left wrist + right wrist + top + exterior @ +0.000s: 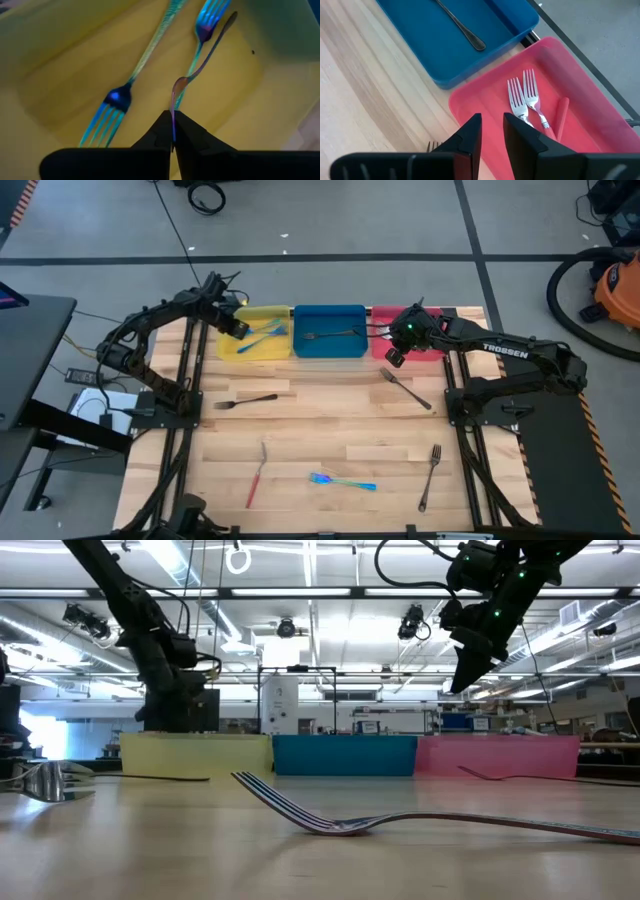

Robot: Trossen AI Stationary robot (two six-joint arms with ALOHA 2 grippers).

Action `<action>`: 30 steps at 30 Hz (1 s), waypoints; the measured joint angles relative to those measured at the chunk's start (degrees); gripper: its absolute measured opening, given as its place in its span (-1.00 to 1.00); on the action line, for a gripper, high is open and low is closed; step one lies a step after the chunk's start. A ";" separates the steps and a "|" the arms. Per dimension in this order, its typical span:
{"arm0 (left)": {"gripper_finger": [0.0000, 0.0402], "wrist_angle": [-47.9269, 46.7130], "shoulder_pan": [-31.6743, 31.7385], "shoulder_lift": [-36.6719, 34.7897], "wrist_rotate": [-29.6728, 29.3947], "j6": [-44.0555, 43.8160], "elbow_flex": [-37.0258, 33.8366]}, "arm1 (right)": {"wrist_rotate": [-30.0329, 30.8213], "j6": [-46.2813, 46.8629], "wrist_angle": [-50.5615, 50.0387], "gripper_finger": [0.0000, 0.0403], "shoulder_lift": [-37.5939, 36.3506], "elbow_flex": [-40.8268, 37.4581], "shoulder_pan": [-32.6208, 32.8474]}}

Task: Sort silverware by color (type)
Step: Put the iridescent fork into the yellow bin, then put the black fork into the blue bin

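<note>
The left gripper point(172, 131) has its jaws clenched on the tines of an iridescent blue-purple utensil point(200, 67), holding it over the yellow rectangular tray point(240, 348) at the far left of the desk, where two teal-tined forks point(112, 102) already lie. The right gripper point(491, 131) hangs over the near edge of the red tray point(580, 100) with its jaws slightly parted and nothing between them; two red-handled silver forks point(525, 100) lie in that tray, and a dark grey piece point(330, 334) lies in the blue tray point(330, 350).

Loose on the wooden desk point(330, 415) are three dark grey forks point(405, 389), a red-handled piece point(256, 476) and a teal piece point(342, 481). Such cutlery is likely light, stiff and slick, lying nearly flat; pinching across the narrow handle near its middle should hold best.
</note>
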 joint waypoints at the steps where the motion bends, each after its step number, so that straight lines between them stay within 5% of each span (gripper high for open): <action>1: -0.90 0.21 -0.41 0.00 0.00 0.02 0.00 | 0.00 0.02 -0.02 -0.56 0.00 0.00 0.00; 17: -0.43 1.83 -6.06 0.00 -3.81 4.57 0.00 | -2.99 -2.62 -0.43 -0.56 0.01 0.00 0.11; 30: -0.40 4.72 -10.23 -2.62 -5.22 -0.02 0.00 | -9.70 -3.04 -0.58 -0.53 0.00 0.00 0.80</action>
